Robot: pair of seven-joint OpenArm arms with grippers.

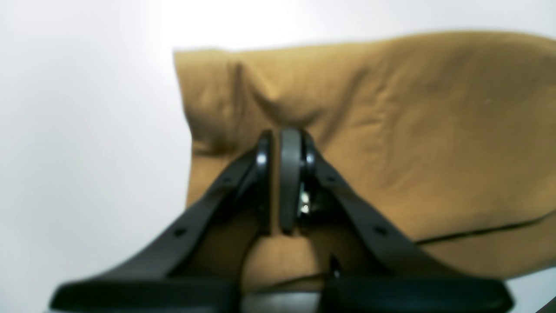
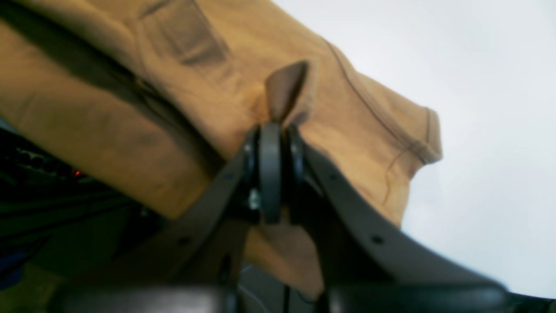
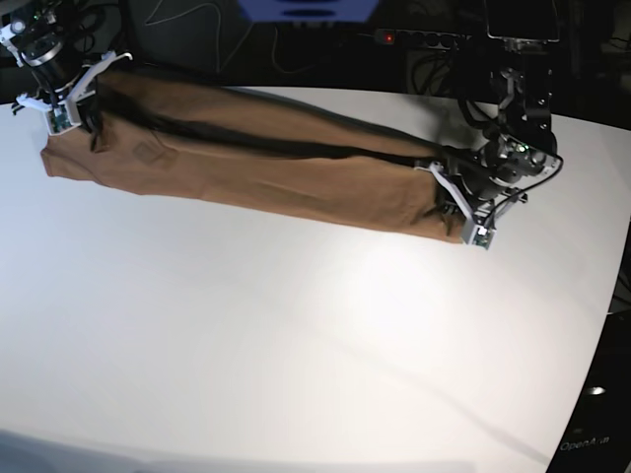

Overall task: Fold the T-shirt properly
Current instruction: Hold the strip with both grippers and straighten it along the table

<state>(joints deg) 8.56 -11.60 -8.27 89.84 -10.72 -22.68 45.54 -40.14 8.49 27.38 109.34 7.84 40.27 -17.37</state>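
Observation:
The tan-brown T-shirt [image 3: 266, 168] lies stretched in a long folded band across the back of the white table [image 3: 296, 345]. My right gripper [image 3: 84, 99] is at the band's far-left end, at the table's back edge. In the right wrist view it [image 2: 273, 128] is shut on a pinch of the T-shirt [image 2: 195, 87], with a sleeve hem to its right. My left gripper [image 3: 449, 202] is at the band's right end. In the left wrist view it [image 1: 281, 134] is shut on a fold of the T-shirt [image 1: 412, 130]. The white tag is hidden.
Dark cables and equipment lie behind the table's back edge, with a power strip [image 3: 424, 37] showing a red light. The table's curved right edge runs down near the left arm's base [image 3: 527, 108]. White tabletop stretches in front of the shirt.

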